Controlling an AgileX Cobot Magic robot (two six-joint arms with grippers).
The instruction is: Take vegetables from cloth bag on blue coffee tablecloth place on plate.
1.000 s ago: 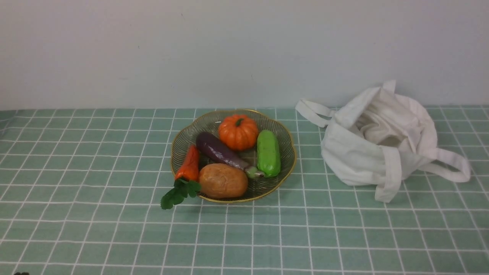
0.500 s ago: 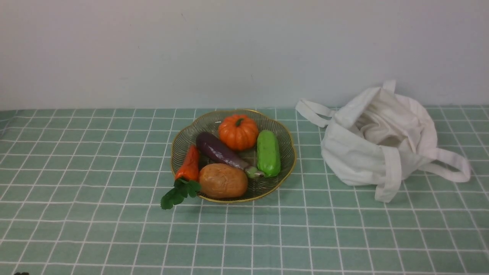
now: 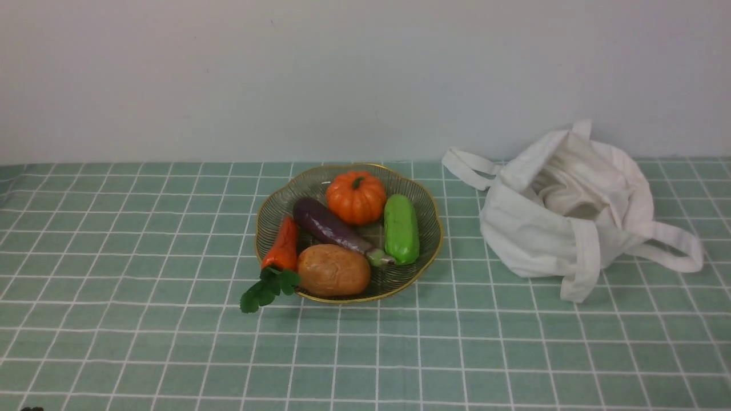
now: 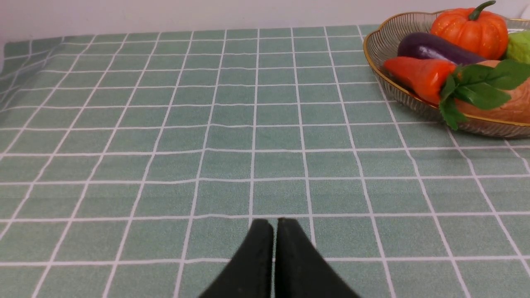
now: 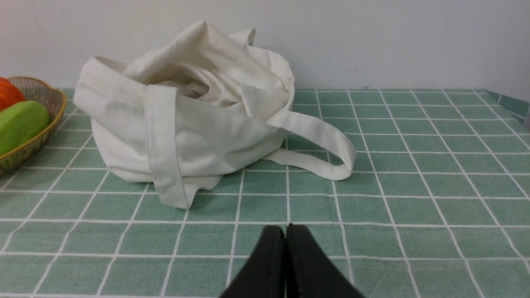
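Nothing has moved since earlier: the carrot [image 3: 282, 246] lies in the plate [image 3: 429, 212] mid-desk, bag [image 3: 562, 214] toward the right edge, both end effectors [image 4: 274, 227] [image 5: 285, 232] pressed together, so simply rest.

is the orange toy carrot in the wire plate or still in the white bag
In the plate: the short orange toy carrot lies inside the dark wire plate's gold rim, its green leaves hanging over the edge.
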